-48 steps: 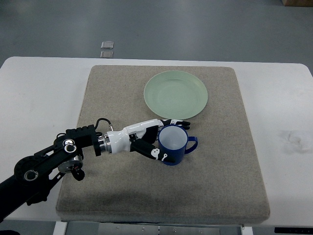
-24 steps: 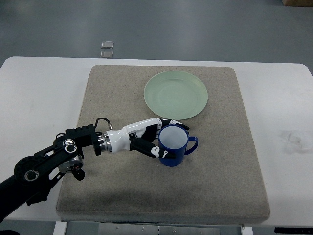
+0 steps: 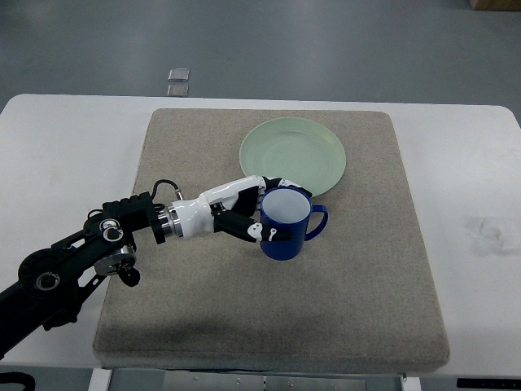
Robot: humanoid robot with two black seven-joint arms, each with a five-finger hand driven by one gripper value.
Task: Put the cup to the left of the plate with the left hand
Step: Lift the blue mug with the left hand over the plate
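A blue cup [image 3: 286,228] with a white inside stands below the pale green plate [image 3: 293,156], its handle pointing right. My left hand [image 3: 262,213] is shut on the cup's left side, one finger curled over the near wall and the others along the far rim. The cup looks raised a little off the grey mat [image 3: 358,277]; I cannot tell for sure. The plate lies at the mat's upper middle, apart from the cup. The left arm comes in from the lower left.
The mat lies on a white table [image 3: 65,155]. Two small square tiles [image 3: 177,81] sit on the floor beyond the table's far edge. A faint smudge [image 3: 487,231] marks the table at the right.
My left hand has carried the cup slightly up the picture, toward the plate, and a little left. The arm has drawn back the same way.
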